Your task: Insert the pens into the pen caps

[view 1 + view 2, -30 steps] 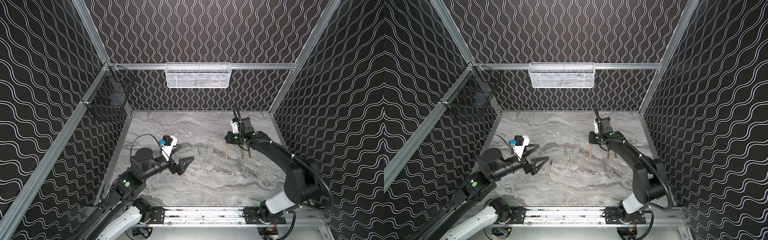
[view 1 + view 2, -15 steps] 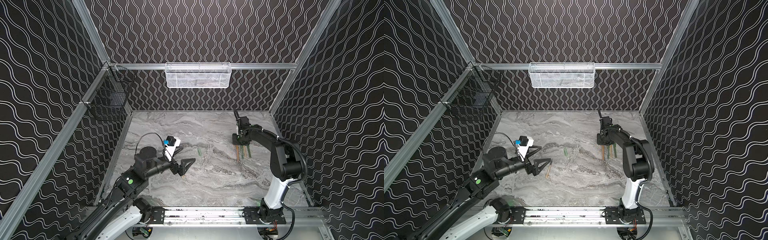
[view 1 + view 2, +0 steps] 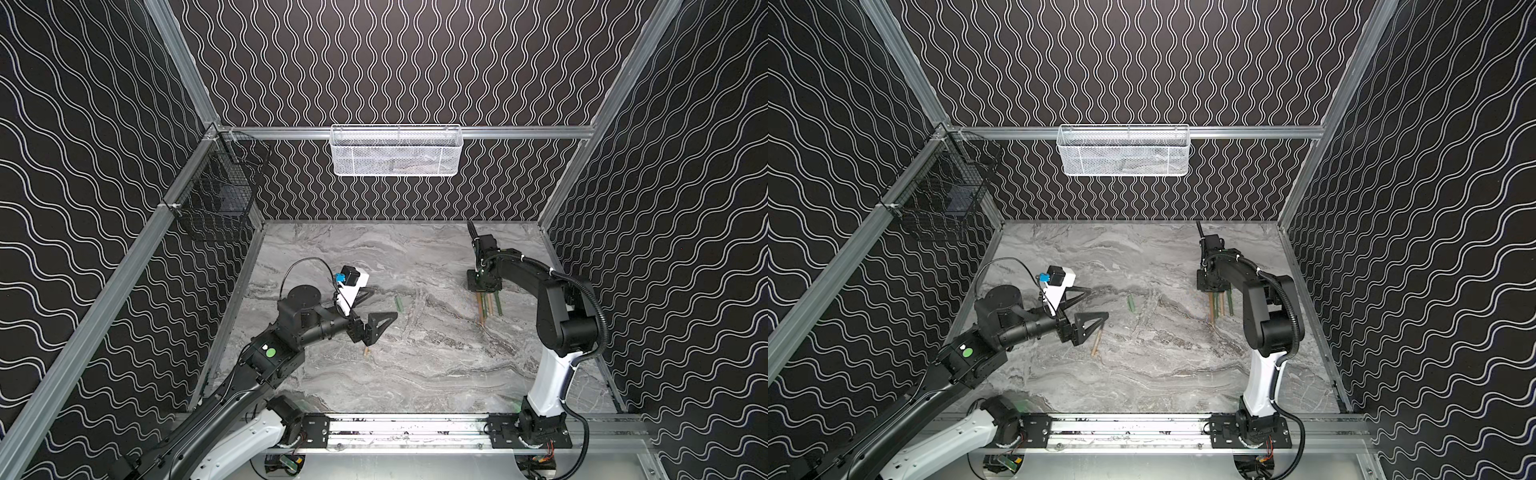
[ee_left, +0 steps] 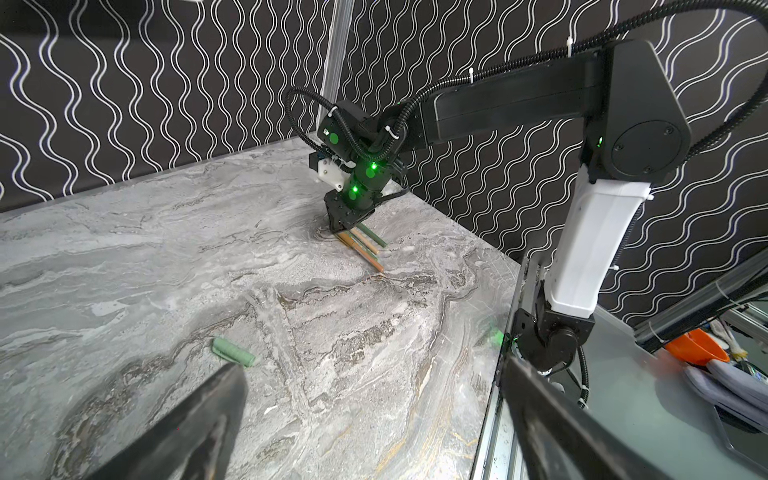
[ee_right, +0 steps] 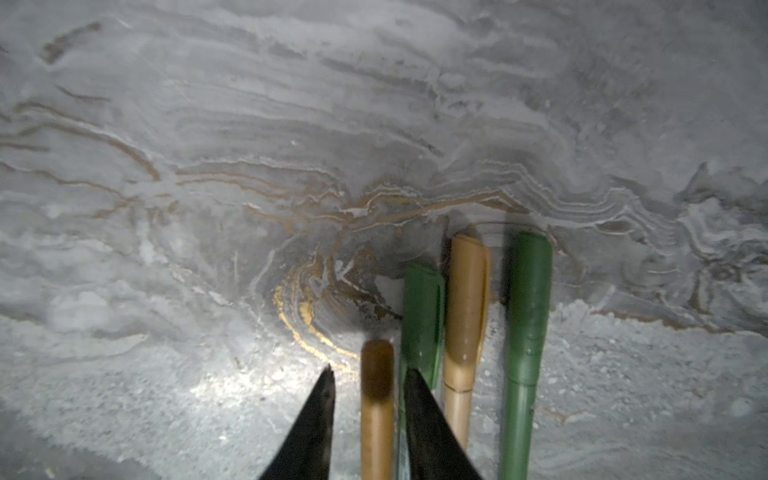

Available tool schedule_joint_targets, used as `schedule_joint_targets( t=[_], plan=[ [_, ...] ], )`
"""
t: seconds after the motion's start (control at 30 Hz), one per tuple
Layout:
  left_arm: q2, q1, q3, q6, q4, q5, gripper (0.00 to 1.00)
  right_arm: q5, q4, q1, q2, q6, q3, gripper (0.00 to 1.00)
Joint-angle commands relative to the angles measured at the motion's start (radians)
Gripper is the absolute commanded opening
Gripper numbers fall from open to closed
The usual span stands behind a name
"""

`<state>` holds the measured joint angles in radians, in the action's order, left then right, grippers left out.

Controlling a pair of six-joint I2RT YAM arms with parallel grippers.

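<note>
- Both top views: right gripper down on the table at far right, at the head of a row of pens; a second ago raised with a tan pen hanging from it, now lowered among the rest
- Same views: left gripper spread to its widest, holding nothing, hovering over a stray tan pen, with a pale green cap just beside one fingertip
- Left wrist view: same cap flat on the marble; pens fanned out from under the right gripper
- Right wrist view: jaws newly parted, a sliver of gap either side of the tan pen, no grip left; three capped pens alongside
- Judged meaning: fourth pen delivered to the row; one pen and one cap outstanding
</note>
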<state>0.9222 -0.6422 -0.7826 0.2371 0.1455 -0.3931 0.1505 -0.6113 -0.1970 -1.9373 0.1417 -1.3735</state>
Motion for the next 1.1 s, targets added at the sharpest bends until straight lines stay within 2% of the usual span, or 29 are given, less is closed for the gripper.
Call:
schedule_joint_targets(
  t=[0.0, 0.07, 0.17, 0.27, 0.33, 0.47, 0.6, 0.73, 0.8, 0.93, 1.07],
  plan=[
    [-0.022, 0.001, 0.013, 0.017, 0.004, 0.048, 0.99, -0.030, -0.028, -0.005, 0.033, -0.001, -0.025, 0.43],
    [-0.040, 0.000, 0.027, 0.025, 0.022, 0.069, 0.99, -0.031, -0.049, -0.008, 0.034, -0.004, -0.042, 0.47],
    [-0.056, 0.001, 0.034, 0.039, 0.079, 0.118, 0.99, -0.068, -0.054, -0.023, 0.099, -0.018, -0.038, 0.48],
    [-0.058, 0.001, 0.048, 0.073, 0.155, 0.235, 0.99, -0.260, -0.011, -0.061, 0.161, -0.044, 0.012, 0.50],
    [-0.054, 0.001, 0.064, 0.108, 0.204, 0.327, 0.99, -0.343, 0.031, -0.125, 0.201, -0.041, 0.063, 0.51],
    [-0.036, 0.002, 0.085, 0.148, 0.272, 0.401, 0.99, -0.350, 0.068, -0.279, 0.216, 0.014, 0.109, 0.51],
    [-0.026, 0.001, 0.099, 0.209, 0.309, 0.454, 0.99, -0.373, 0.112, -0.414, 0.189, 0.081, 0.109, 0.51],
    [-0.049, 0.001, 0.106, 0.342, 0.423, 0.666, 0.99, -0.419, 0.166, -0.527, 0.121, 0.153, 0.083, 0.51],
    [-0.072, 0.002, 0.117, 0.393, 0.460, 0.727, 0.99, -0.448, 0.203, -0.564, 0.089, 0.192, 0.072, 0.51],
    [-0.144, 0.002, 0.144, 0.445, 0.485, 0.780, 0.99, -0.472, 0.209, -0.620, -0.005, 0.230, 0.006, 0.51],
    [-0.209, 0.003, 0.158, 0.448, 0.500, 0.819, 0.99, -0.471, 0.186, -0.650, -0.083, 0.249, -0.061, 0.51]
  ],
)
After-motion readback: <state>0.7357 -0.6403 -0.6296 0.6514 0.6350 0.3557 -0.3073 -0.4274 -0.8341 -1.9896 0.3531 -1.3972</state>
